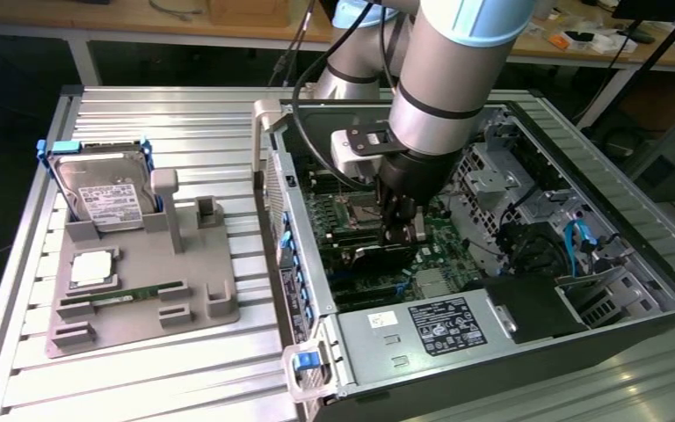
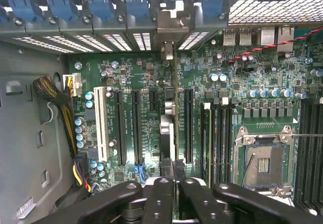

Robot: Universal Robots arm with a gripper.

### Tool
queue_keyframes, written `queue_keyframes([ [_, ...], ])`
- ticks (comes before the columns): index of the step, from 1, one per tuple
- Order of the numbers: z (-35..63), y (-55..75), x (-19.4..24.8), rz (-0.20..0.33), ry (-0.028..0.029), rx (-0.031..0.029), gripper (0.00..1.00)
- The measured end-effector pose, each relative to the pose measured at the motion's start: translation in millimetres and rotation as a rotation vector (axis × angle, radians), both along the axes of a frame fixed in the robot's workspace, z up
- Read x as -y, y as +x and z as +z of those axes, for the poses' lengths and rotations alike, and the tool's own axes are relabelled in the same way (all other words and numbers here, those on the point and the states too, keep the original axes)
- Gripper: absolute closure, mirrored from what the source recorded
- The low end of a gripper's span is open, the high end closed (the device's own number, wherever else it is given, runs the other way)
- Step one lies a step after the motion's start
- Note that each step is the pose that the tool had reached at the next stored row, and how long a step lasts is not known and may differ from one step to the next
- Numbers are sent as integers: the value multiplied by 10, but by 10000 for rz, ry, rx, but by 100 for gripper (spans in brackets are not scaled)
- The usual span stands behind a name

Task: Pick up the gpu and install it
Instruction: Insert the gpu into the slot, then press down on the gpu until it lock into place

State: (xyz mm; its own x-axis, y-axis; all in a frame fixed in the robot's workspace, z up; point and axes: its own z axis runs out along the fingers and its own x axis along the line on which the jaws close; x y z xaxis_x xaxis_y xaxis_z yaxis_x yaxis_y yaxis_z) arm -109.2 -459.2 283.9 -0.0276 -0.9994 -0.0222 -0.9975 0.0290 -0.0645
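Note:
The gpu [image 1: 375,257] is a dark card standing on edge on the motherboard [image 1: 431,255] inside the open computer case. In the wrist view the gpu [image 2: 168,133] is seen edge-on in line with a long slot, and its silver bracket [image 2: 169,30] meets the case's rear slot wall. My gripper [image 1: 402,236] is directly above the card. Its black fingers [image 2: 160,193] are drawn together over the card's upper edge [image 2: 174,169]. I cannot tell whether they pinch the card or only rest on it.
A grey fixture [image 1: 138,330] on the exterior view's left holds a silver hard drive [image 1: 101,195], a green memory stick [image 1: 120,296] and a CPU [image 1: 89,266]. A power supply [image 1: 431,330], drive cages [image 1: 496,176], a CPU socket [image 2: 262,158] and cables [image 2: 50,95] crowd the case.

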Motion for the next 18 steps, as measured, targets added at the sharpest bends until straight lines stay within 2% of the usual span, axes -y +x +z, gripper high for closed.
queue_keyframes([
  [1,0,0,0,0,0,0,89],
  [15,0,-2,0,0,0,0,89],
  [18,0,-68,0,-3,0,5,89],
])
